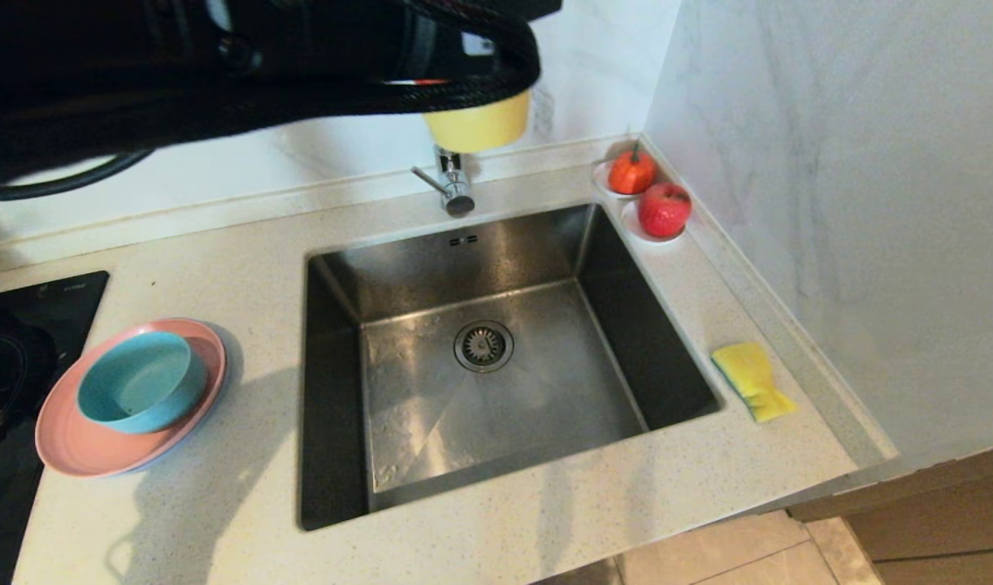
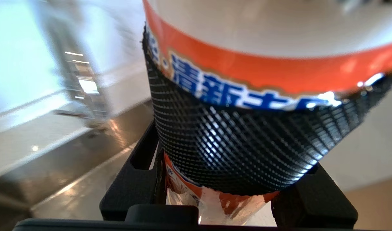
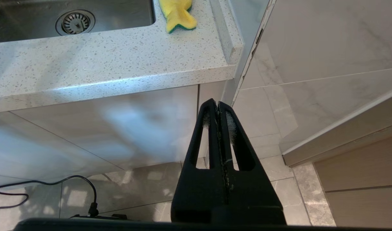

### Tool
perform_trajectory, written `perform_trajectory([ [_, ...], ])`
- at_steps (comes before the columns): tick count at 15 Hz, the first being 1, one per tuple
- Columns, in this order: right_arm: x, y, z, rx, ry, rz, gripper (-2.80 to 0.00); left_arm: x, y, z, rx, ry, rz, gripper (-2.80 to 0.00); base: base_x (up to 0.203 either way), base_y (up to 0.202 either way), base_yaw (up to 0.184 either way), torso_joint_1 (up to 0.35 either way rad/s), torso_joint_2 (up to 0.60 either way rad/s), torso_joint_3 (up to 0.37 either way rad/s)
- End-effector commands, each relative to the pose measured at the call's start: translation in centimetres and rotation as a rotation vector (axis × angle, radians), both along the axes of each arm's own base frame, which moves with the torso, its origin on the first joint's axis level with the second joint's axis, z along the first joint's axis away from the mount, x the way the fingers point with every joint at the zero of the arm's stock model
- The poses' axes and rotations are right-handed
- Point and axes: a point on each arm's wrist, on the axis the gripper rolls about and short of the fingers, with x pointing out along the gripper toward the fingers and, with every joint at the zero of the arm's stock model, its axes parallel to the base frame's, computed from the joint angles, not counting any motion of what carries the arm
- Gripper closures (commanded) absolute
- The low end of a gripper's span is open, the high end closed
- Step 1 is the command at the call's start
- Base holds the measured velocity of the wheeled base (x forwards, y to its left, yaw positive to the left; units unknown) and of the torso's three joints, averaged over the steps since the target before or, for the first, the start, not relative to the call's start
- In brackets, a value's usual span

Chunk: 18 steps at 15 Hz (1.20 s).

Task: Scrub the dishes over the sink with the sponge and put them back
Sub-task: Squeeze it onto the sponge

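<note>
Bottle in left end effector: nearest the camera, a bottle (image 2: 263, 64) with an orange-and-blue label sits clamped between the half-spread fingers of the left end effector (image 2: 215, 192); in the head view its yellow end (image 1: 478, 122) hangs above the tap (image 1: 452, 187).
Sponge: the sponge (image 1: 752, 380) lies flat on the bench (image 1: 220, 487) just right of the sink (image 1: 334, 390), long axis running front to back, yellow side up.
Dishes: a blue bowl (image 1: 143, 392) sits inside a pink plate (image 1: 74, 455) on the bench left of the sink; a pale rim shows under the plate's near edge.
Key relation: the sponge is on the right side, well apart from the occupied left end effector; the right end effector (image 3: 218, 110) hangs out past the bench's front edge, above bench height, fingers pressed together and holding nothing, and is likely the nearer one to the sponge.
Obstacles: two red fruits (image 1: 663, 210) on saucers stand in the back right corner, beyond the sponge; the wall (image 1: 830, 203) runs close along its right.
Judged stage: neither sponge nor dishes are held yet.
</note>
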Motion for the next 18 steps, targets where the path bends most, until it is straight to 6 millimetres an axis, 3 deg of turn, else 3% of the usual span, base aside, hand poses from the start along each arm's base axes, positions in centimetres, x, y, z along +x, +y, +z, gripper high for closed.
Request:
perform_trajectory([
  [1,0.0,0.0,0.0,0.000,0.000,0.001,0.00,1.1,-4.0,-2.5,0.079,0.039,-0.034,0.00,0.000,0.000,0.000,0.000,0.00,0.000],
  [11,0.0,0.0,0.0,0.000,0.000,0.001,0.00,3.5,-13.4,-10.8,0.298,0.125,-0.028,0.00,0.000,0.000,0.000,0.000,0.00,0.000],
  [18,0.0,0.0,0.0,0.000,0.000,0.001,0.00,4.9,-15.9,-15.6,0.519,0.102,0.070,0.00,0.000,0.000,0.000,0.000,0.00,0.000],
])
